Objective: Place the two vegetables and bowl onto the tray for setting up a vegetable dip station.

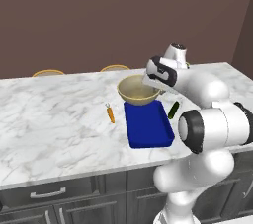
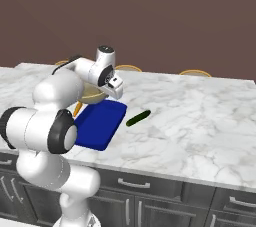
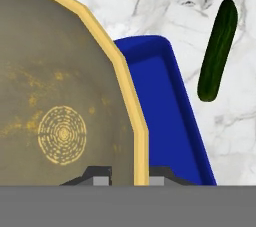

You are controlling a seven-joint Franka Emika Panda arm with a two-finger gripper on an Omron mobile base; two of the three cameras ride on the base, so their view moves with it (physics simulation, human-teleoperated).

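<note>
- Three items wait on my white marble tabletop: bowl, carrot and cucumber, none of them lying flat in the blue tray yet.
- My gripper has its fingers closed tight on the bowl's rim, one tip inside the wall and one outside, as the hand view shows.
- Bowl sits at the tray's far end, its near edge overlapping the tray's far rim; whether it is lifted clear or resting there I cannot tell.
- Key relation for the next move, as I judge it: the tray's open floor lies on the robot's side of the held bowl, so the bowl needs to travel back along the tray's long axis before I let go.
- Cucumber lies on the marble just right of the tray, apart from it, its long axis roughly parallel to the tray's long side.
- Carrot lies on the tray's left, also apart, green top pointing away from the robot.
- Three tan-rimmed discs show at the tabletop's far edge, well apart from the work.
- No brand, label or writing is legible on anything; the bowl's floor carries only a yellow ring pattern.
</note>
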